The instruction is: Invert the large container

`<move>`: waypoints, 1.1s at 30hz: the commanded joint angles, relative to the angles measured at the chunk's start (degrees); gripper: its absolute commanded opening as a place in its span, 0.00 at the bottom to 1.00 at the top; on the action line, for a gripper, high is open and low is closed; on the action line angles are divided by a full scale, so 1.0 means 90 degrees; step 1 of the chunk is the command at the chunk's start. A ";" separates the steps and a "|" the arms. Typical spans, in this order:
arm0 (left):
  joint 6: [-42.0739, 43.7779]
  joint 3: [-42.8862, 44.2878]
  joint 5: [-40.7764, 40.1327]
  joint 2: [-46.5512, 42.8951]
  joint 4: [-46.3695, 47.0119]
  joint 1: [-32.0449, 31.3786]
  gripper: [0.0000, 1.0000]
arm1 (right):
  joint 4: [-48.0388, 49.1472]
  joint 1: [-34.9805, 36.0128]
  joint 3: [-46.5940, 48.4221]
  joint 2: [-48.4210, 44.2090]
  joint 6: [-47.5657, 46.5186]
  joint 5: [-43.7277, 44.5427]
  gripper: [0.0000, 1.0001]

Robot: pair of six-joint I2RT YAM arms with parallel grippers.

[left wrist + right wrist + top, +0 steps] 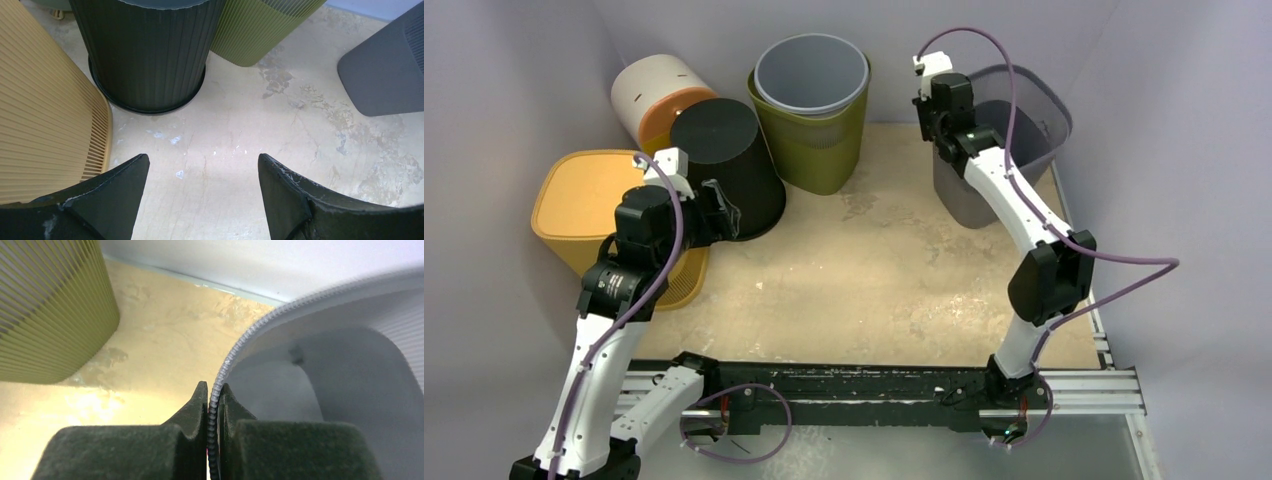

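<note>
Black bin (724,165) sits between yellow bin (584,200) and olive bin (819,150).

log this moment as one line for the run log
right gripper: shut on grey bin rim | left gripper: open, empty, by black bin | grey bin: mouth up, not yet flipped

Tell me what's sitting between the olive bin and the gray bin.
Nothing: only bare table separates the olive bin from the gray bin, clearest in the right wrist view, where the right gripper's fingers pinch the gray rim.
</note>
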 commanded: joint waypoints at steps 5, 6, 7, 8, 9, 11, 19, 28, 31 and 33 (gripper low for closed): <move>0.0120 0.0309 -0.0085 -0.0031 0.0140 -0.0039 0.77 | 0.0066 -0.0074 -0.0540 -0.1179 0.0982 -0.1319 0.00; 0.0131 0.0373 -0.0101 -0.0025 0.0103 -0.0039 0.77 | 0.0141 -0.0074 -0.0668 -0.1414 0.1178 -0.1596 0.00; 0.0155 0.0425 -0.0118 -0.0026 0.0074 -0.0036 0.77 | 0.0280 -0.0074 -0.0843 -0.1693 0.1465 -0.1931 0.00; 0.0174 0.0490 -0.0151 -0.0022 0.0039 -0.0037 0.77 | 0.0478 -0.0077 -0.1037 -0.1970 0.1724 -0.2223 0.00; 0.0187 0.0566 -0.0203 -0.0017 -0.0019 -0.0039 0.77 | 0.0735 -0.0074 -0.1291 -0.2387 0.1989 -0.2523 0.00; 0.0223 0.0750 -0.0290 0.0025 -0.0178 -0.0038 0.77 | 0.1305 -0.0074 -0.1802 -0.2993 0.2424 -0.2930 0.00; 0.0203 0.1444 -0.0393 0.0100 -0.0545 -0.0036 0.77 | 0.4325 -0.0077 -0.4693 -0.4837 0.5173 -0.4533 0.00; 0.0064 0.1872 -0.0360 0.0169 -0.0807 -0.0039 0.77 | 0.8258 0.0321 -0.7147 -0.4659 0.7107 -0.4736 0.00; 0.0055 0.1930 -0.0387 0.0188 -0.0865 -0.0036 0.77 | 0.9638 0.0596 -0.7498 -0.4159 0.7657 -0.4746 0.00; 0.0025 0.1955 -0.0395 0.0198 -0.0871 -0.0038 0.77 | 1.0575 0.0903 -0.7597 -0.3758 0.8022 -0.4712 0.00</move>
